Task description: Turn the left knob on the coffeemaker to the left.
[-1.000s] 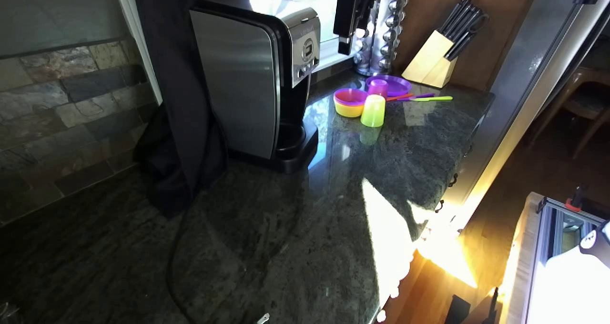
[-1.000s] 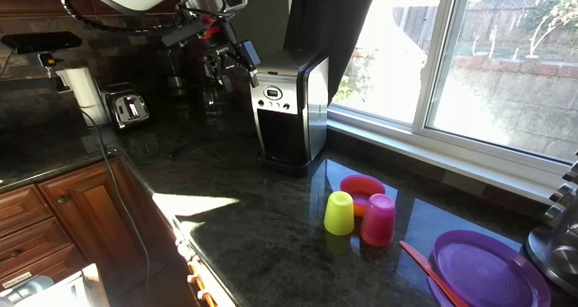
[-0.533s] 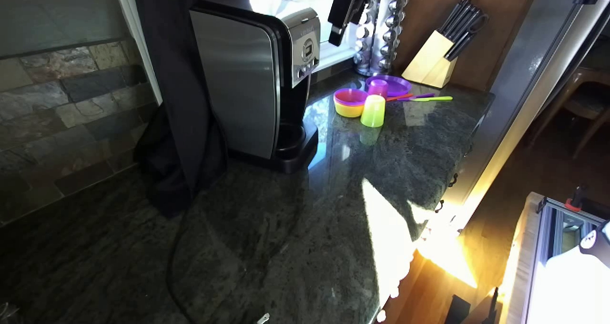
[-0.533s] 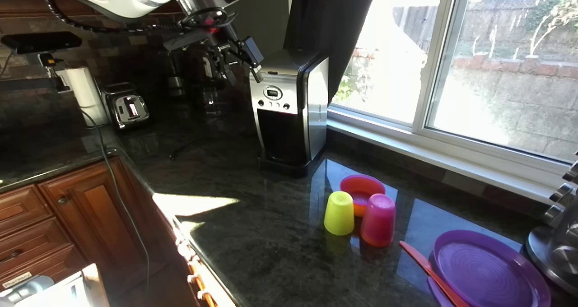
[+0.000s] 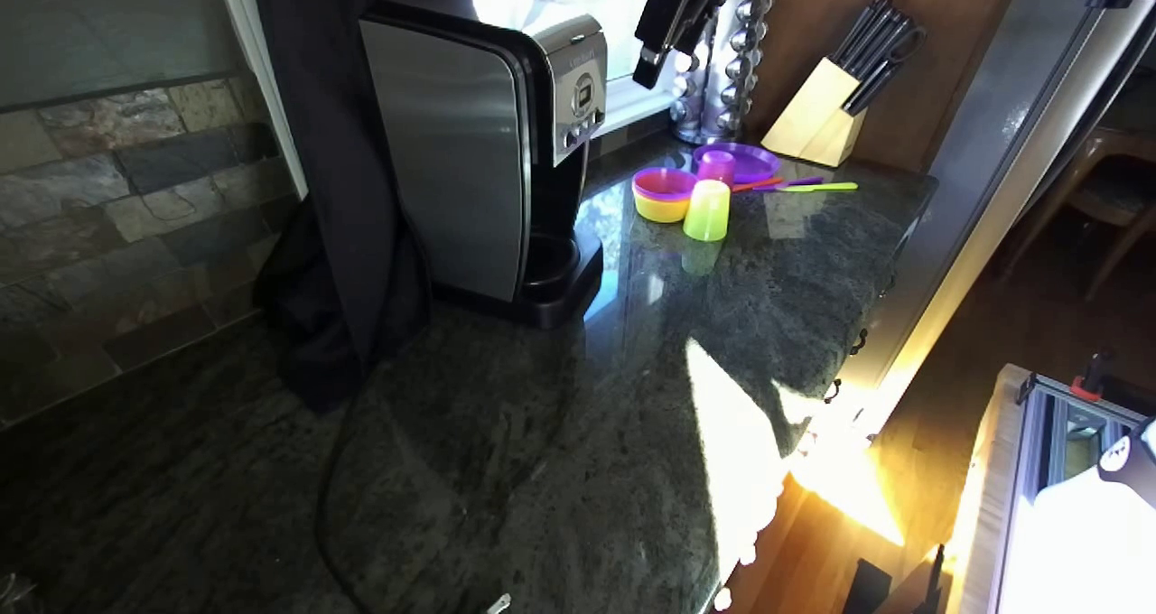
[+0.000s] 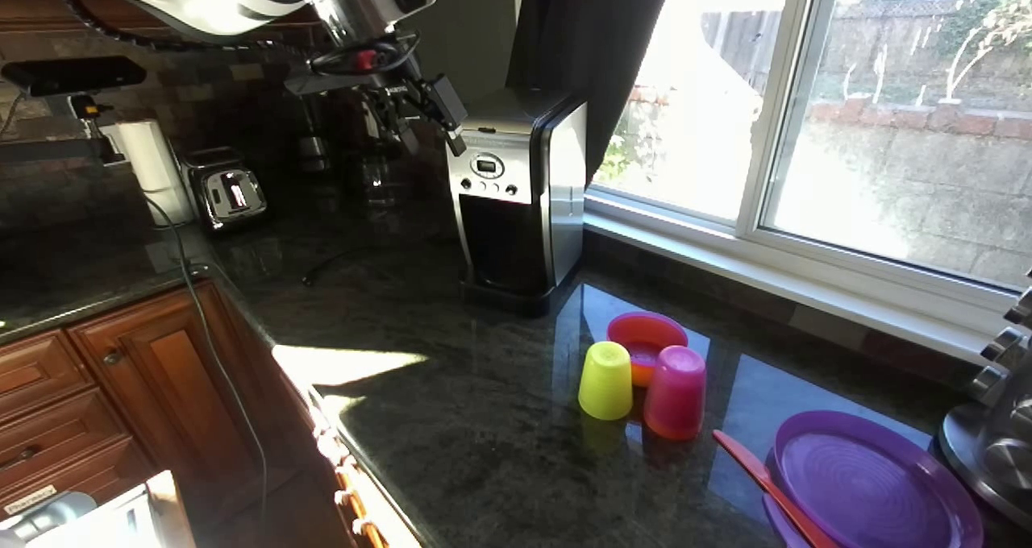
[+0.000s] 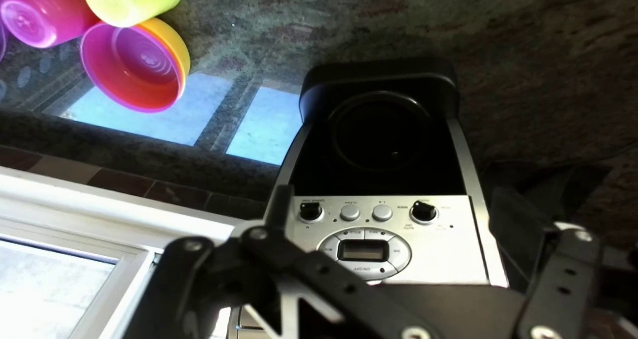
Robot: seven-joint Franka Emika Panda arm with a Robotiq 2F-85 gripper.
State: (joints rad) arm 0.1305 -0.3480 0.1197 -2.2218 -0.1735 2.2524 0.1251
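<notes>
The coffeemaker has brushed-steel sides and a black body; it also shows in an exterior view and the wrist view. Its silver panel carries two black knobs. The wrist picture stands upside down, so the left knob appears on the right there; it also shows in an exterior view. The right knob is at the other end of the row. My gripper is open and empty, also seen in an exterior view, in front of the panel and apart from it. Its fingers straddle the panel's width.
A yellow-green cup, a pink cup and stacked bowls stand beside the coffeemaker. A purple plate, a spice rack and a knife block are farther along. A dark curtain hangs behind the machine.
The gripper has tilted and its visible finger rose slightly. It moved toward the coffeemaker, then a little back. The arm's links shifted left in an exterior view. The coffeemaker has not moved.
</notes>
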